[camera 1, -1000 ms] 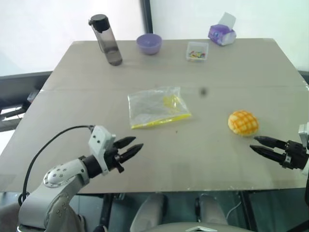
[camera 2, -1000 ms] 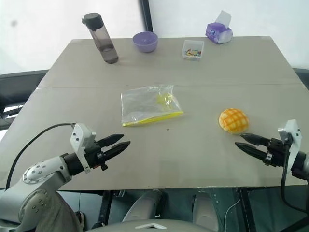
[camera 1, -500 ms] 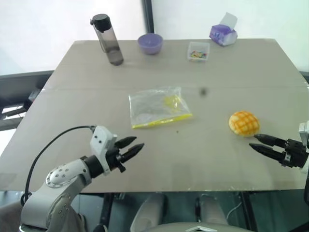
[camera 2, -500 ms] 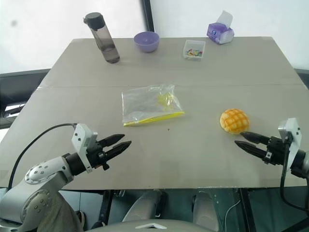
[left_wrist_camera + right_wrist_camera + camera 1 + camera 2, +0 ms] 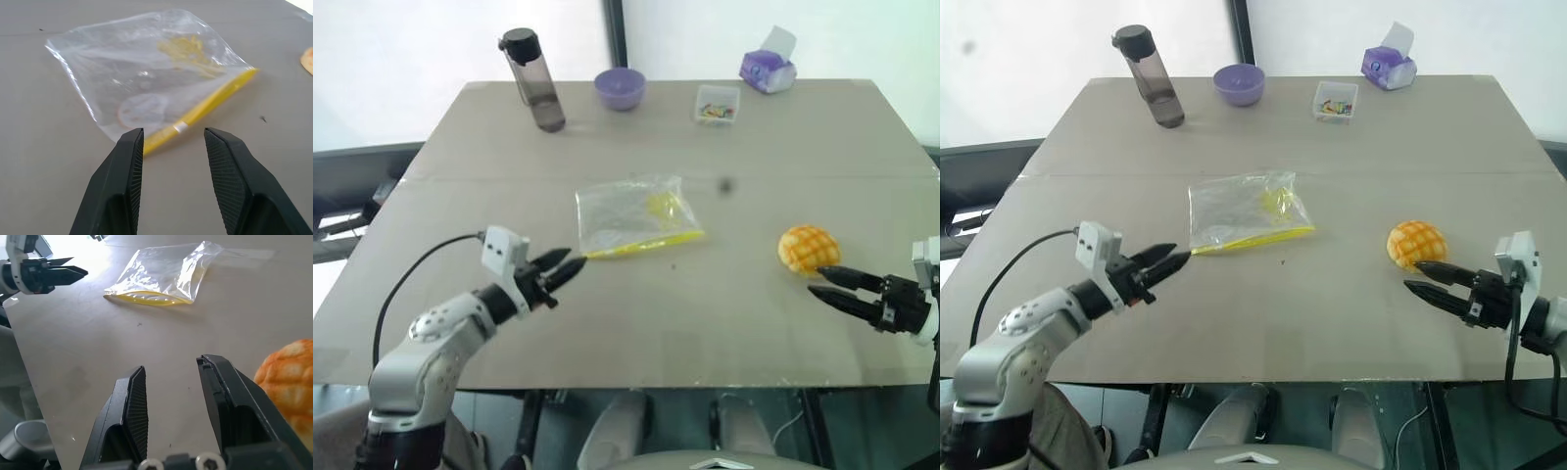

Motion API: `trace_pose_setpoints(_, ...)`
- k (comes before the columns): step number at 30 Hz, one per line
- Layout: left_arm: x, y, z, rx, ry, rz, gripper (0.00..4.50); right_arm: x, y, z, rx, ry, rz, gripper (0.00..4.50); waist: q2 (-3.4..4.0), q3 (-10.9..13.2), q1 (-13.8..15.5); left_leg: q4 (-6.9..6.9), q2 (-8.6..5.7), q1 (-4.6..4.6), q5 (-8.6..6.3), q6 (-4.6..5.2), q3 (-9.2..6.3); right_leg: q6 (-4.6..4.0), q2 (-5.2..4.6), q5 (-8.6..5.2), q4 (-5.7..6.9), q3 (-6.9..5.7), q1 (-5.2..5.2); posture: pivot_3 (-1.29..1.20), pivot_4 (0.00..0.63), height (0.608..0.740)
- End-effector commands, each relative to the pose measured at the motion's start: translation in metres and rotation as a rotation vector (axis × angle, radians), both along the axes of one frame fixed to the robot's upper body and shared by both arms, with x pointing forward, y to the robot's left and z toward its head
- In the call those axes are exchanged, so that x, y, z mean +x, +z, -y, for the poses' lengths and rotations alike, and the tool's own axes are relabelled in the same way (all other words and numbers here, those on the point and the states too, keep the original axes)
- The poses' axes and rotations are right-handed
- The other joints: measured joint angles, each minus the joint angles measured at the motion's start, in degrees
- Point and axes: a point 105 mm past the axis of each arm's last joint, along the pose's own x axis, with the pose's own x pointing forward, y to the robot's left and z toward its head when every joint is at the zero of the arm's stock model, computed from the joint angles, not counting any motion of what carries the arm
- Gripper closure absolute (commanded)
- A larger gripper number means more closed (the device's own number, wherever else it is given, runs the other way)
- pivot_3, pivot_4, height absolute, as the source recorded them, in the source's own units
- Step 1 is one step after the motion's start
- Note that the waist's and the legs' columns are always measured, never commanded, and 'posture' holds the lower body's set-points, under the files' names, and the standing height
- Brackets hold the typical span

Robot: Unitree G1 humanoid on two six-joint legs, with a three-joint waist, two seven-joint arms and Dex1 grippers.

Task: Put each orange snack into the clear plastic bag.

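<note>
The orange snack, a round bun with a grid-patterned top, sits on the table at the right. The clear plastic bag lies flat mid-table, its yellow strip along the near edge, and looks empty. My left gripper is open and empty, its tips just short of the bag's near left corner; in the left wrist view the bag lies right beyond the left gripper. My right gripper is open and empty, just in front of the snack; in the right wrist view the snack lies beside the right gripper.
Along the table's far edge stand a dark bottle, a purple bowl, a small clear box of coloured bits and a purple tissue pack. Bare tabletop separates bag and snack.
My left gripper has moved forward, up to the bag's near corner. My right gripper has edged a little to the left in front of the snack. Bag and snack have not moved.
</note>
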Motion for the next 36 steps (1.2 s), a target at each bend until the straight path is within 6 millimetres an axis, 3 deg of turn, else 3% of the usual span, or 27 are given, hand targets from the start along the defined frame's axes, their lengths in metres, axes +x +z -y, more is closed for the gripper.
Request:
trace_pose_setpoints(1,0.009,0.004,-0.009,-0.009,0.02,0.013,2.43,0.0,0.009,-0.006,0.006,0.006,0.03,2.64,-0.02,0.01,-0.08,0.0,0.0,-0.01,0.01,-0.02,0.0,0.0,0.0,0.0,-0.01,0.0,-0.01,0.0,0.15,0.74)
trace_pose_setpoints(2,0.018,0.003,-0.017,-0.022,0.045,0.002,2.43,0.001,0.01,-0.006,0.009,0.005,0.035,2.64,-0.02,0.02,-0.09,-0.01,0.0,-0.01,0.01,-0.02,0.01,0.0,0.0,0.0,-0.01,0.01,-0.01,0.0,0.15,0.74)
trace_pose_setpoints(5,0.048,0.004,-0.032,-0.084,0.114,-0.025,1.65,0.002,0.01,-0.007,0.01,-0.001,0.042,2.64,-0.07,0.04,0.16,-0.02,0.01,-0.04,0.02,-0.04,-0.1,0.0,0.04,0.0,0.02,-0.14,-0.04,0.0,0.15,0.74)
trace_pose_setpoints(9,0.081,-0.002,-0.029,-0.187,0.174,-0.115,0.14,0.0,0.015,-0.013,0.016,0.031,0.044,2.64,-0.11,0.05,0.08,0.07,-0.06,-0.08,0.02,-0.04,-0.14,0.01,-0.03,0.01,0.03,-0.16,0.0,0.0,0.15,0.74)
trace_pose_setpoints(13,0.097,-0.005,-0.009,-0.272,0.13,-0.223,0.14,-0.002,0.027,-0.024,0.067,0.078,0.037,2.64,-0.33,0.18,-0.37,0.11,-0.08,-0.14,0.03,-0.04,-0.18,0.04,-0.03,0.02,0.05,-0.21,-0.03,0.0,0.15,0.74)
trace_pose_setpoints(18,0.102,-0.014,0.013,-0.329,0.057,-0.347,0.14,-0.002,0.041,-0.036,0.076,0.11,0.102,2.64,-0.36,0.18,-0.99,0.12,-0.08,-0.14,0.03,-0.04,-0.18,0.04,-0.04,0.02,0.05,-0.21,-0.03,0.0,0.15,0.74)
trace_pose_setpoints(27,0.106,-0.025,0.025,-0.395,0.041,-0.477,0.14,0.004,0.051,-0.039,0.023,0.115,0.245,2.64,-0.37,0.12,-0.58,0.24,-0.13,-0.13,0.03,-0.04,-0.23,0.06,-0.06,0.02,0.12,-0.27,0.0,0.0,0.15,0.74)
trace_pose_setpoints(30,0.104,-0.028,0.028,-0.41,0.028,-0.499,0.97,0.006,0.047,-0.037,-0.002,0.114,0.246,2.64,-0.37,0.11,-0.43,0.26,-0.13,-0.13,0.03,-0.04,-0.23,0.06,-0.07,0.03,0.14,-0.26,0.0,0.0,0.15,0.74)
trace_pose_setpoints(36,0.095,-0.027,0.038,-0.438,-0.036,-0.52,3.6,0.007,0.046,-0.035,-0.008,0.111,0.247,2.64,-0.37,0.11,-0.24,0.27,-0.13,-0.14,0.03,-0.05,-0.24,0.06,-0.06,0.03,0.14,-0.25,0.0,0.0,0.15,0.74)
